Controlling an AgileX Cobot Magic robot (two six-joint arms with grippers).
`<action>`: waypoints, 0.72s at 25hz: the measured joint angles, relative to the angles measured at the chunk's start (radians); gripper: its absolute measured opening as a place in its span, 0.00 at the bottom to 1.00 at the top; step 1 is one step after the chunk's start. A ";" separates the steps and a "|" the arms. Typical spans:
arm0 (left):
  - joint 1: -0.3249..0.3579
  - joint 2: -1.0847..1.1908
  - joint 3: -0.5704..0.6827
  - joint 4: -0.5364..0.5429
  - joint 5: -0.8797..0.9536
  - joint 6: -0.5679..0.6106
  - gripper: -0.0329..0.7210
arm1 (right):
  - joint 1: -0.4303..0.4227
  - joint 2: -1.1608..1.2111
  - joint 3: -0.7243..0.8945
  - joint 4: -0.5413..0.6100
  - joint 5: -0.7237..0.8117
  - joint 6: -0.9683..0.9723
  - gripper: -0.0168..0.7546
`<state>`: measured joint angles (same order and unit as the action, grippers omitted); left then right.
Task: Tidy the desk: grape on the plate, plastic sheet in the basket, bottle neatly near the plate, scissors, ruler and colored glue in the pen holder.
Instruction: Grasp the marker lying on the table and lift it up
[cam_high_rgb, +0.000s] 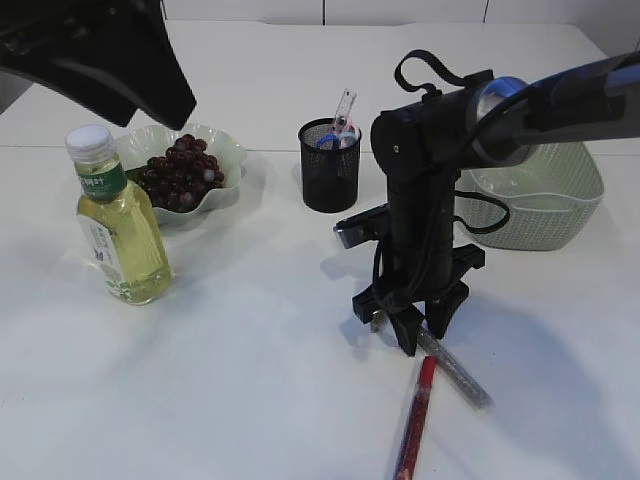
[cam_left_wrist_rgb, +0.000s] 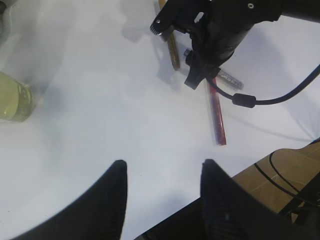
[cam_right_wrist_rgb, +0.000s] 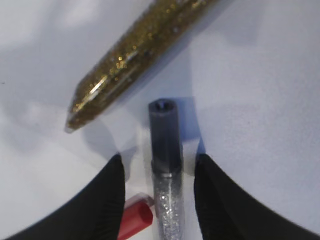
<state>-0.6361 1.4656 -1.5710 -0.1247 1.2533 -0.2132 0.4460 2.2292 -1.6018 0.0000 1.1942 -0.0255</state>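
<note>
Right gripper (cam_right_wrist_rgb: 159, 192) spread, fingers straddling silver glue tube (cam_right_wrist_rgb: 165, 170) on table, not yet pinched. Gold glue (cam_right_wrist_rgb: 135, 55) just beyond, red glue (cam_high_rgb: 415, 418) nearer. Left gripper (cam_left_wrist_rgb: 162, 192) spread, empty, raised. Grapes (cam_high_rgb: 180, 170) on plate (cam_high_rgb: 232, 152), bottle (cam_high_rgb: 115, 215) beside it. Pen holder (cam_high_rgb: 329, 165) holds some items. Basket (cam_high_rgb: 555, 205) far right. Three glues left.

black arms, black fingers (cam_right_wrist_rgb: 220, 200), looped cable (cam_left_wrist_rgb: 280, 97)

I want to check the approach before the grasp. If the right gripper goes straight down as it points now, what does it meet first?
Most likely the silver glitter glue tube, whose dark cap lies between the open jaws of the right gripper. The gold tube lies beyond the fingertips, probably untouched.
</note>
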 joint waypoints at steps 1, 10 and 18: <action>0.000 0.000 0.000 0.000 0.000 0.000 0.51 | 0.000 0.000 0.000 0.000 0.000 0.000 0.47; 0.000 0.000 0.000 0.000 0.000 0.000 0.51 | 0.000 0.000 0.000 0.000 -0.004 0.000 0.30; 0.000 0.000 0.000 0.000 0.000 0.000 0.51 | 0.000 0.000 0.000 0.000 -0.010 0.000 0.22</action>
<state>-0.6361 1.4656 -1.5710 -0.1247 1.2533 -0.2132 0.4460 2.2292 -1.6018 0.0000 1.1843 -0.0255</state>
